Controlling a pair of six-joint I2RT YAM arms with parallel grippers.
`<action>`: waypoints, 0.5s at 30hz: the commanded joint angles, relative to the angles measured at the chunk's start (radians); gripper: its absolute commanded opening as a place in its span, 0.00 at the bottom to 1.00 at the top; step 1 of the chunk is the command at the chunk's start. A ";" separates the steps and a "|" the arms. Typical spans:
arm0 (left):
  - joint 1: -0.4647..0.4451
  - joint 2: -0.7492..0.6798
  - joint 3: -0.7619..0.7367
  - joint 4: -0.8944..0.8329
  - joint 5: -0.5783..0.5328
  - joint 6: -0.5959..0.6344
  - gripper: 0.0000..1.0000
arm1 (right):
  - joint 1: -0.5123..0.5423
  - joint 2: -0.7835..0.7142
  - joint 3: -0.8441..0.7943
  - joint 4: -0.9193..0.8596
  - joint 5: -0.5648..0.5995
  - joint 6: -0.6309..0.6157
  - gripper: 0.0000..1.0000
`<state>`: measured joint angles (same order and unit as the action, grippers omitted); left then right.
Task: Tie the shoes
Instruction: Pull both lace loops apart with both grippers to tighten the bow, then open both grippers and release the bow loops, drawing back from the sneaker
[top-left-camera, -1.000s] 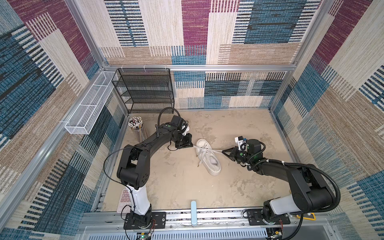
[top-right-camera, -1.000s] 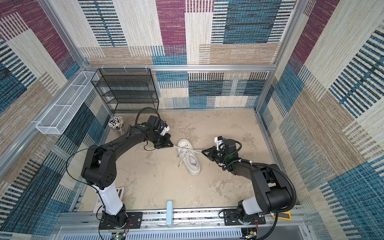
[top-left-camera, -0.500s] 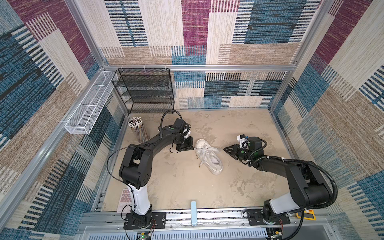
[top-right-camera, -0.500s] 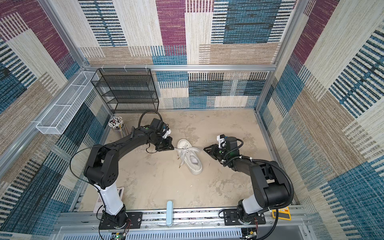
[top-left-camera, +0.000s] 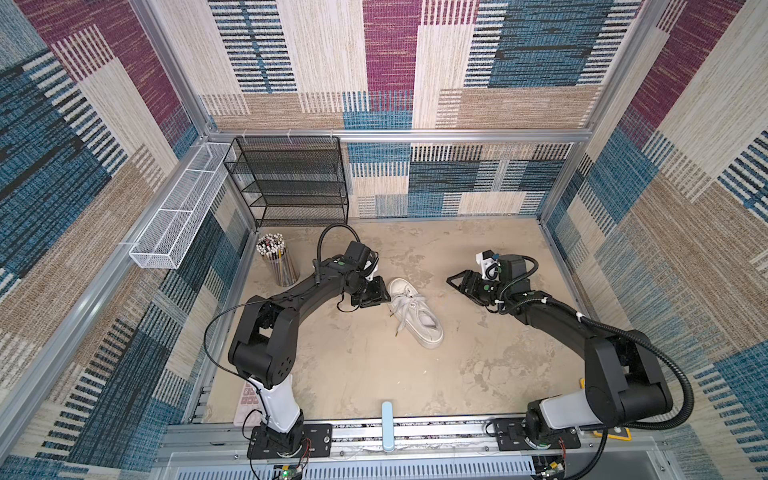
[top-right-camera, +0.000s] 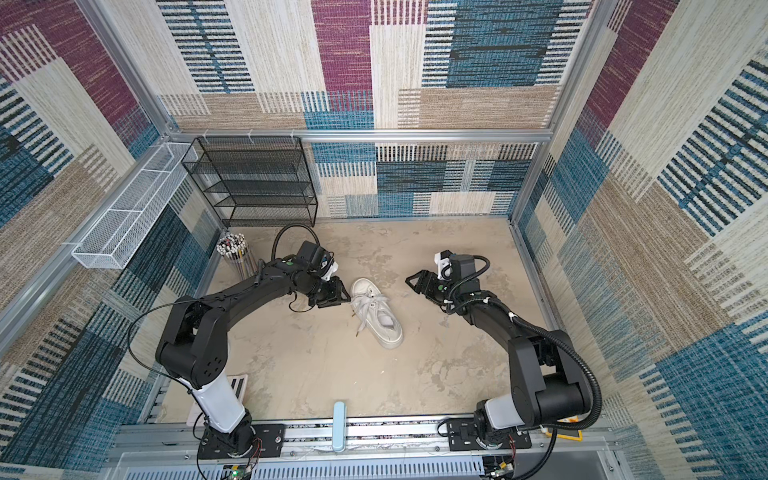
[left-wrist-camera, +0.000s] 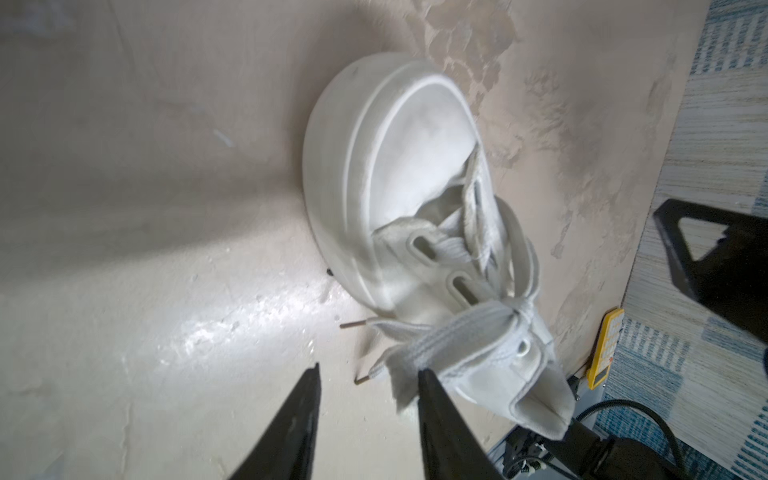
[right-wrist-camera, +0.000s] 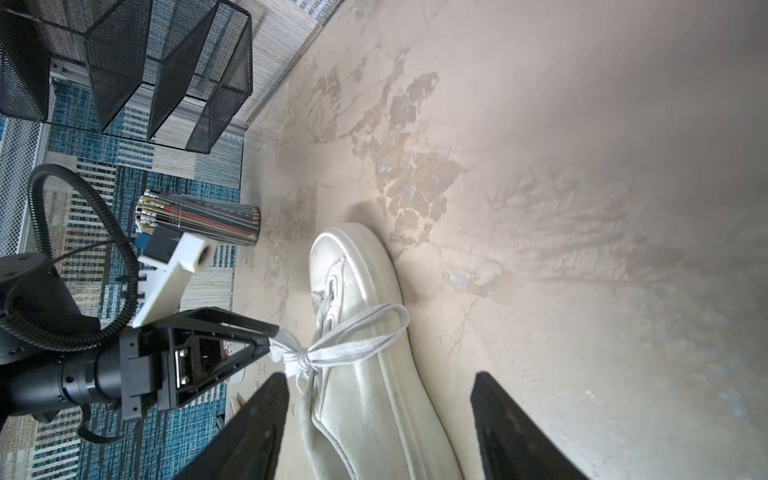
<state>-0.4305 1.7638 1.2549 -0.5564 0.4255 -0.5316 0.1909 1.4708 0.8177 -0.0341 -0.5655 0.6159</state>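
— white rubber sole (left-wrist-camera: 324, 187), thick and glossy: the shoe (top-left-camera: 419, 322) lies about the middle of the worktop (top-left-camera: 353, 374), heel toward the front edge, toe toward the back edge. what's new?
— a second ago both claws were shut and hauling the laces (right-wrist-camera: 353, 349) out straight to either side. now the right claw (right-wrist-camera: 380, 374) has let go and risen toward the back edge, jaws wide, nothing between them.
— and the left claw (left-wrist-camera: 368, 368)?
— just beside the toe, on the left-edge side. its jaws have parted; a lace loop rests against one finger (left-wrist-camera: 436, 415), not pinched as far as i can see.
— so the pull is over.
— i'd judge so. a small tight knot (right-wrist-camera: 305, 358) sits over the lacing with a flat loop falling to each side, which reads as a finished bow. little seems left but clearing away.
— textures?
— upper (left-wrist-camera: 415, 158) smooth and leather-like, with oval eyelets (left-wrist-camera: 424, 249). the laces are flat, woven, off-white and limp, ending in thin dark tips (left-wrist-camera: 347, 325). the worktop is beige and mottled like patchy plaster, shiny where light hits.
— farther back?
— a clear cup of pencils (top-left-camera: 278, 266) near the left edge, then a black mesh rack (top-left-camera: 291, 183) in the back left corner.
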 joint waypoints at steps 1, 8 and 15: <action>0.004 -0.063 -0.048 0.068 0.017 -0.048 0.58 | 0.028 0.049 0.078 -0.154 0.020 -0.121 0.72; 0.067 -0.160 -0.095 0.059 0.040 -0.053 0.69 | 0.134 0.023 0.033 -0.174 -0.035 -0.100 0.74; 0.079 -0.211 -0.137 0.005 0.042 0.014 0.72 | 0.220 -0.013 -0.070 -0.075 -0.092 -0.007 0.76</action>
<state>-0.3534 1.5707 1.1393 -0.5240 0.4515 -0.5636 0.3882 1.4727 0.7643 -0.1768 -0.6220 0.5598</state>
